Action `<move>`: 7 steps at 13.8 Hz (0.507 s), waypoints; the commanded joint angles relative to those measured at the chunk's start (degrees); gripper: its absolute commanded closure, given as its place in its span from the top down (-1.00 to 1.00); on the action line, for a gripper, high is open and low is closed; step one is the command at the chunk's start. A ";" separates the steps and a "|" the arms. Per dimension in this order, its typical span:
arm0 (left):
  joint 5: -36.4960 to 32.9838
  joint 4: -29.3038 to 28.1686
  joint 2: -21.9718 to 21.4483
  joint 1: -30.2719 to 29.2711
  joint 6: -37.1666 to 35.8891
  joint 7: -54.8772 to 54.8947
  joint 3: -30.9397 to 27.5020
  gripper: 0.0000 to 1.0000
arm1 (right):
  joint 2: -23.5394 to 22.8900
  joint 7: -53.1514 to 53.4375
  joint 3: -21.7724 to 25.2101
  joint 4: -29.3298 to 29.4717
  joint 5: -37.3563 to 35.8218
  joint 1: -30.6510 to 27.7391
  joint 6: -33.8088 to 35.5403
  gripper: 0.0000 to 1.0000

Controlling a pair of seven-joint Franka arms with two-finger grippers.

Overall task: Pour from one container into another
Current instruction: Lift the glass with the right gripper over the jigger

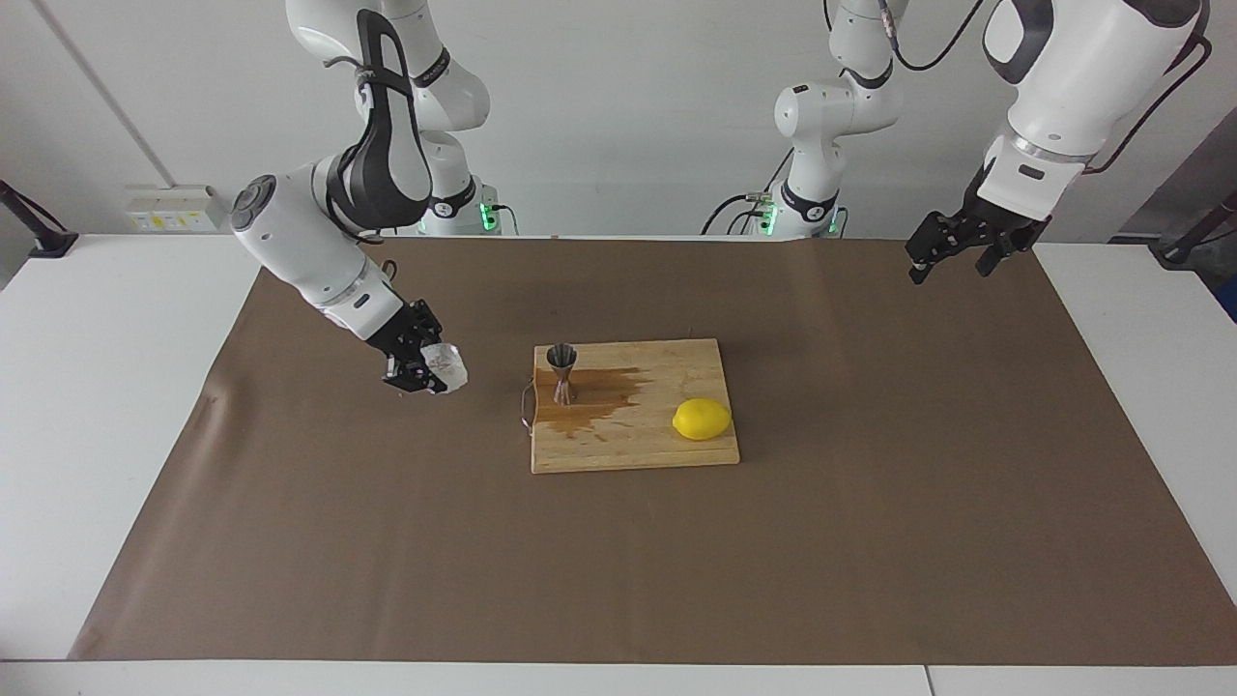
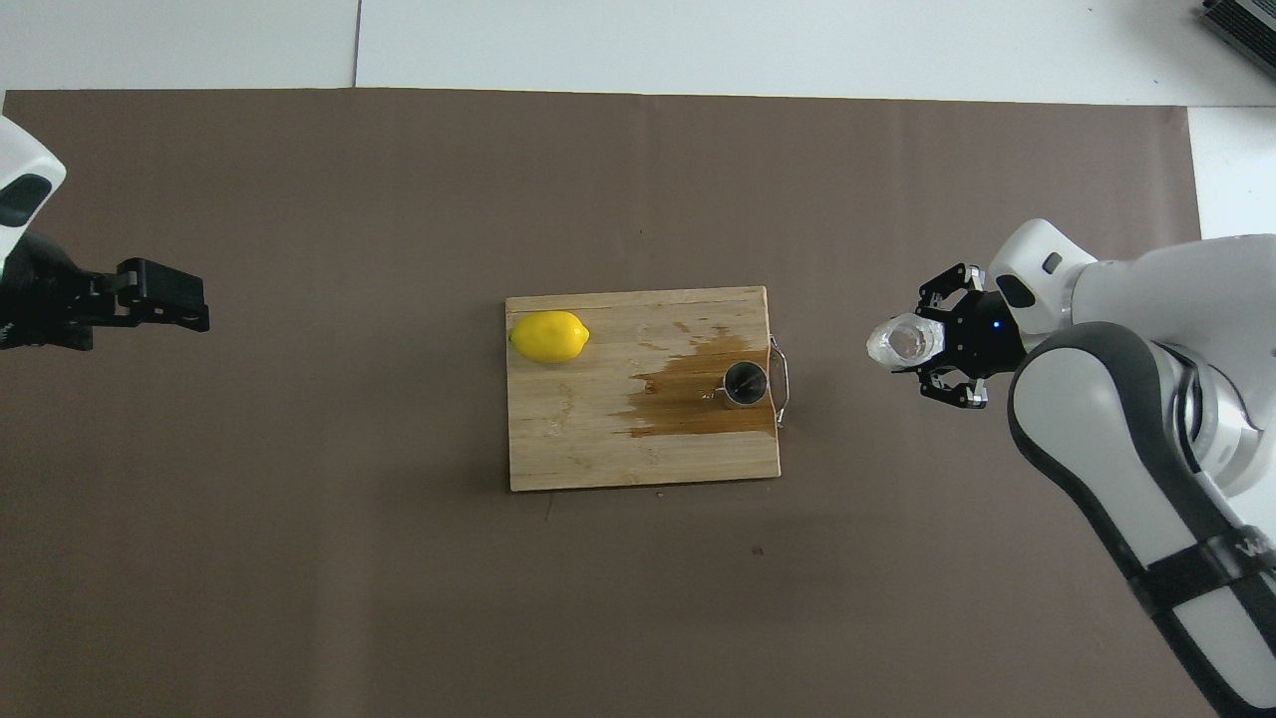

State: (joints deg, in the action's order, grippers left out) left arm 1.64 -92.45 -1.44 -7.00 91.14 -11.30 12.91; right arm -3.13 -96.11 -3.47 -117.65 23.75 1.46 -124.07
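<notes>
R gripper clenched on faceted glass tumbler, tilted, over brown mat beside cutting board w/ steel jigger. L gripper waits, fingers released.

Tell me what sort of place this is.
Most likely a robotics lab set up as a bar-prep bench: a steel jigger and a lemon on a wet cutting board, on a brown paper sheet.
</notes>
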 commanded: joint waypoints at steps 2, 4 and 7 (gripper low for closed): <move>0.82 -1.68 -1.72 -0.47 -0.35 0.23 -0.08 1.00 | 0.67 11.25 -0.05 4.44 -10.71 5.65 2.51 -1.00; 0.82 -1.68 -1.81 -0.47 -0.35 0.23 -0.08 1.00 | 0.23 16.37 -0.05 6.28 -15.81 8.89 3.13 -1.00; 0.82 -1.68 -1.81 -0.47 -0.35 0.23 -0.08 1.00 | -0.30 20.77 -0.14 6.73 -22.06 13.03 2.96 -1.00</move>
State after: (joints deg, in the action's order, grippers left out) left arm 1.64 -92.46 -1.44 -7.00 91.14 -11.30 12.91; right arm -2.67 -77.94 -3.69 -112.19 5.22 12.69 -122.05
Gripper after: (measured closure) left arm 0.000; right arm 0.498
